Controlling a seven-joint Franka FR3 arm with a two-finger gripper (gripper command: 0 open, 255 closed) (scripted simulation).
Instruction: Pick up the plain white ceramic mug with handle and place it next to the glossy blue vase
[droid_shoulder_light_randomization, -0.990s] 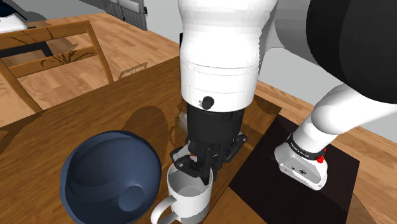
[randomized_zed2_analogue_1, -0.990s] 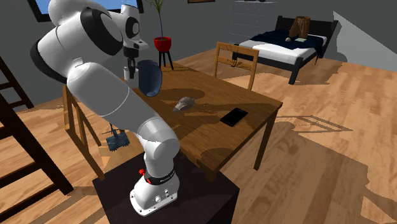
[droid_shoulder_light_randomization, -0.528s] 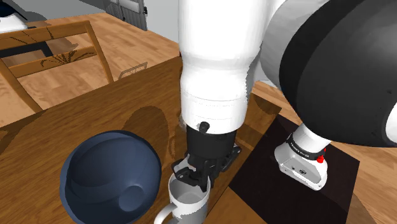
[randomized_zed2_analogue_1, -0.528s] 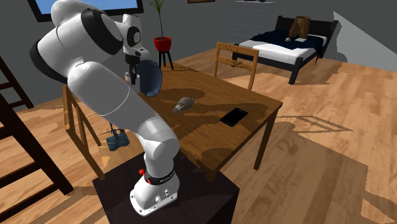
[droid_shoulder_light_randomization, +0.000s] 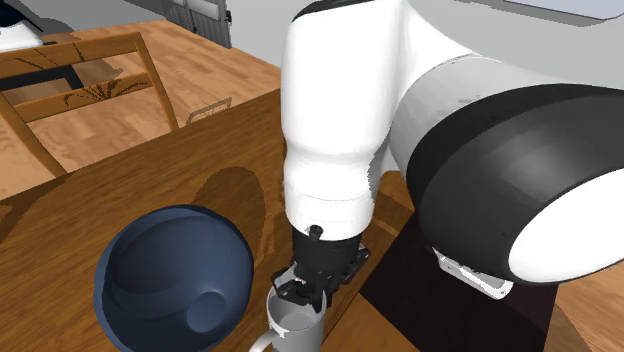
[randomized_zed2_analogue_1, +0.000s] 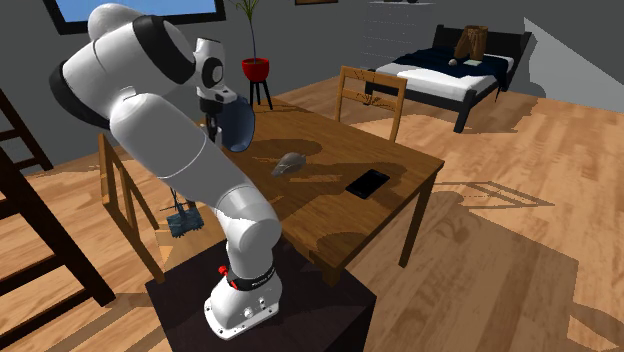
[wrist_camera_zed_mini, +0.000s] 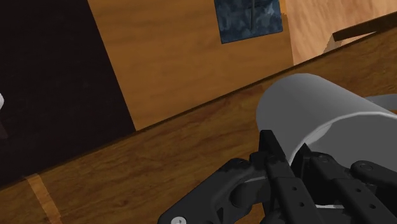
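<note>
1. My gripper (wrist_camera_zed_mini: 289, 156) is clamped on the mug's wall. One black finger (wrist_camera_zed_mini: 270, 149) lies against the outside and the other reaches in past the rim. I judge a rim pinch suits this open cup, since the body looks too wide to span.
2. The mug (wrist_camera_zed_mini: 321, 108), drawn pale grey-white, therefore sits right at my fingertips. It hangs mouth-up beneath the hand, with its near wall between the jaws.
3. It is low over the table (droid_shoulder_light_randomization: 120, 190). The shoulder view cuts off its base, so I cannot tell whether it has landed or hovers just above the wood.
4. The blue vase (droid_shoulder_light_randomization: 172, 275) lies just beside the mug, on the shoulder view's left, its wide mouth open sideways. The two look close but apart. That nearness explains why I hold the mug here, as this is the spot the task names.
5. Farther off, a wooden chair (droid_shoulder_light_randomization: 90, 80) stands beyond the table's far edge, well apart from my hand.
</note>
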